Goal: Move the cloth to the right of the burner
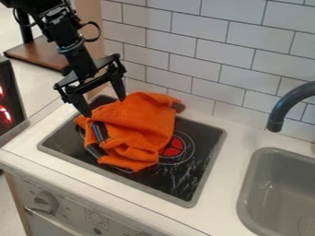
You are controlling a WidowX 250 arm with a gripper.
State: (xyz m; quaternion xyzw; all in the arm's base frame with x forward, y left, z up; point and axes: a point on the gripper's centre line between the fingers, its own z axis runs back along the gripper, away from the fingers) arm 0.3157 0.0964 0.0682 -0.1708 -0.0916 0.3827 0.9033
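The orange cloth (pixel 148 122) lies bunched on the black cooktop (pixel 195 173), its right-hand edge, as viewed, overlapping part of the red-centred burner (pixel 174 146) and its bulk to the left of that burner; dark strips cross its left portion and one dark patch marks its upper right corner; the black gripper (pixel 104 107) hangs at the cloth's upper left, fingers open and spread well apart; contact between fingertips and cloth cannot be determined; the cooktop is set in the white bench (pixel 223 184), with the grey sink (pixel 241 198) to its right
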